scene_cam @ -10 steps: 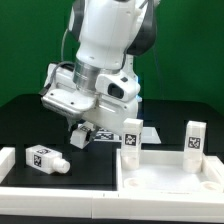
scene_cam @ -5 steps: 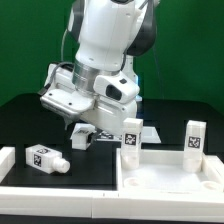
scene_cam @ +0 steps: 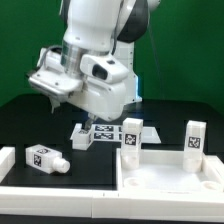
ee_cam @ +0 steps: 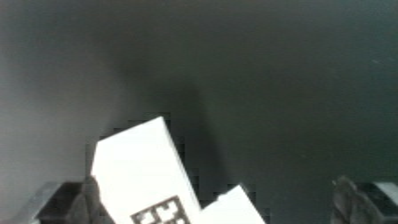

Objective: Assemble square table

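The white square tabletop (scene_cam: 168,183) lies rim up at the exterior view's right. Two tagged legs stand at its far corners (scene_cam: 131,134) (scene_cam: 194,139). A third leg (scene_cam: 45,158) lies on the black table at the left. A fourth leg (scene_cam: 80,138) lies by the marker board. My gripper (scene_cam: 53,100) hangs above the table, up and left of that fourth leg. In the wrist view the gripper (ee_cam: 214,203) is open and empty, with a white tagged leg (ee_cam: 146,165) on the dark table just below between its fingers (ee_cam: 66,203).
The marker board (scene_cam: 106,131) lies flat behind the tabletop's far-left corner. A long white border rail (scene_cam: 60,190) runs along the front, with a white block at its left end (scene_cam: 6,162). A green wall stands behind.
The arm has risen away from the leg by the marker board. That leg stays on the table.
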